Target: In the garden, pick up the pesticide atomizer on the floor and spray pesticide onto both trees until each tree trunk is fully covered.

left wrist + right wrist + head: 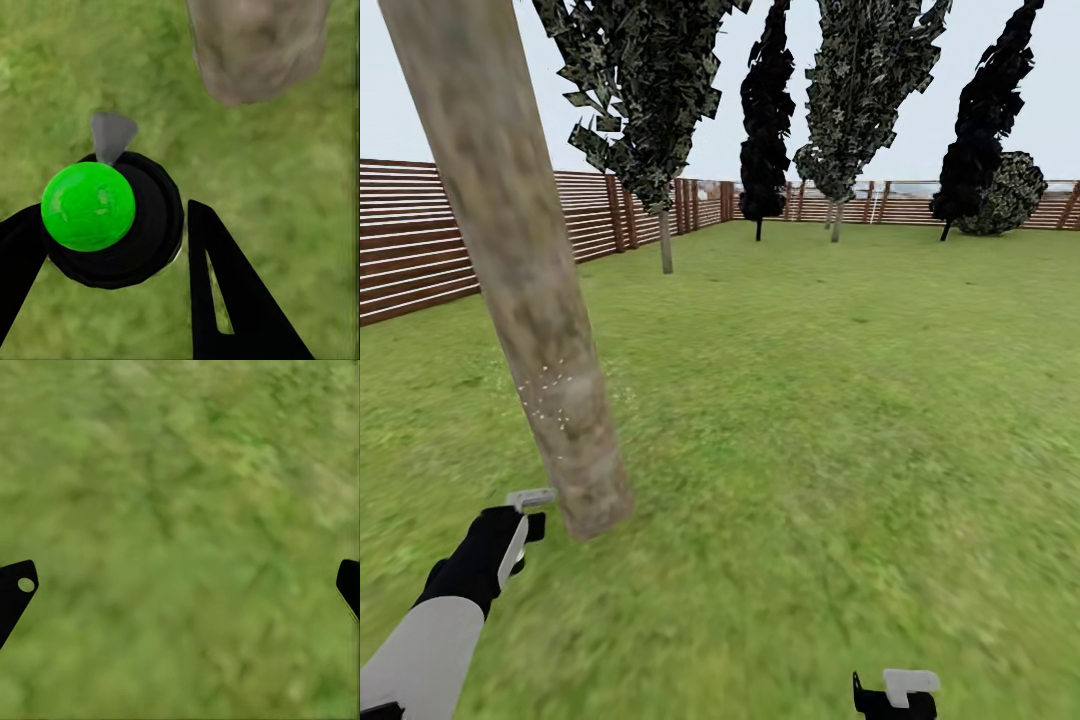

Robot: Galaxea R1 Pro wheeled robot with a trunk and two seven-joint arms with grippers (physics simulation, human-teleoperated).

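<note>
A thick grey-tan tree trunk leans across the left of the head view, its base on the lawn. White specks dot the trunk just above its base. My left gripper is beside the trunk's foot, shut on the pesticide atomizer. In the left wrist view the atomizer is a black round body with a green dome and a grey nozzle pointing toward the trunk. My right gripper hangs low over bare grass, open, its fingertips far apart.
A second pale-trunked tree stands further back on the left and another by the far fence. Near-black cypresses and a round shrub line the back. The brown slat fence rings the lawn.
</note>
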